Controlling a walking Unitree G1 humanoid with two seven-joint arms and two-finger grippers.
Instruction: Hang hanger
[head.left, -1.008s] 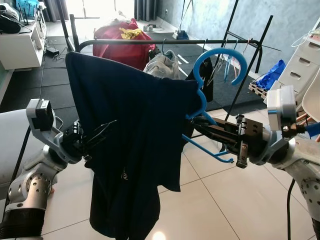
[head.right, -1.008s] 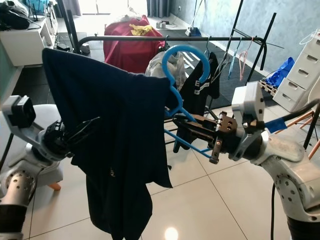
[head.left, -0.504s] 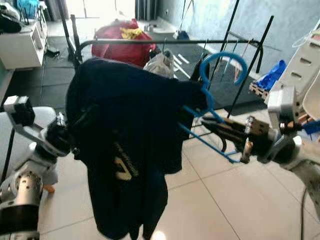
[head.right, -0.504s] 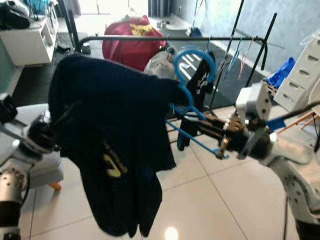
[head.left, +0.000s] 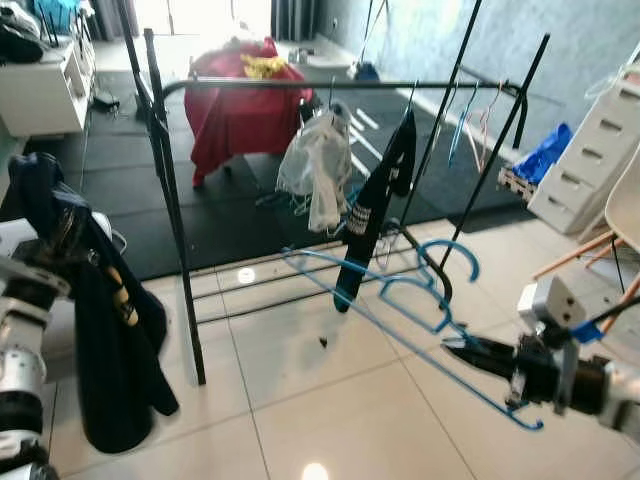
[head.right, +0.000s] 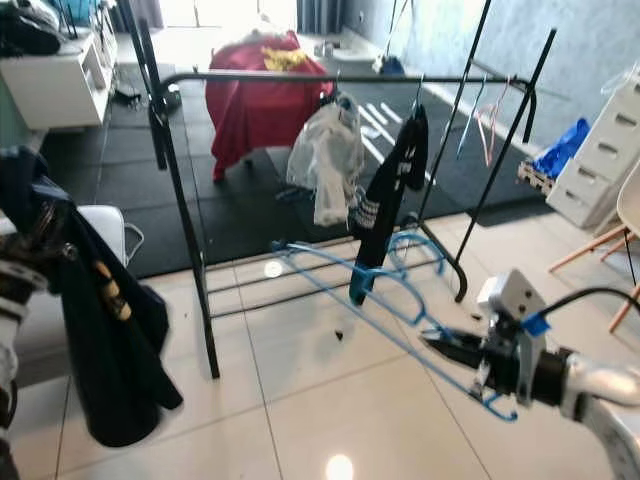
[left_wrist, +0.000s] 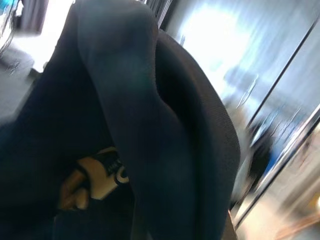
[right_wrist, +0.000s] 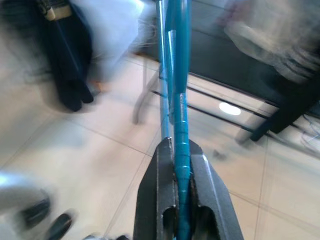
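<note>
Blue plastic hanger (head.left: 400, 310), bare of any garment, held low and nearly flat over the tiled floor (head.left: 330, 410), hook (head.left: 450, 262) turned up toward the black clothes rack (head.left: 340, 84) but sitting well below its top rail. Thin, open-framed, long from end to end, so likely to flex and swing under any quick move. Clamped near one end by the right gripper (right_wrist: 179, 150), both black fingers closed tight on a single blue strand, as seen in the right wrist view. Probable risks from here: with a grip so far from the hook, twisting or slipping of the hanger between the fingers during the lift; hook missing the rail, or striking it and springing out; far end snagging the black shirt (head.left: 375, 205) or the white bag (head.left: 318, 165) already hanging on the rack, or catching the rack's upright post (head.left: 170, 210). Long upward travel needed, so much room for sway. Further out, dark garment (head.left: 100, 320) draped over the left gripper (left_wrist: 82, 187), fingers buried in the cloth in the left wrist view, open or shut impossible to tell; possible slide of that cloth onto the floor with any jolt. Beyond, red cloth (head.left: 240, 100) over something on the dark mat behind the rack and white drawers (head.left: 590, 170) off to the right.
</note>
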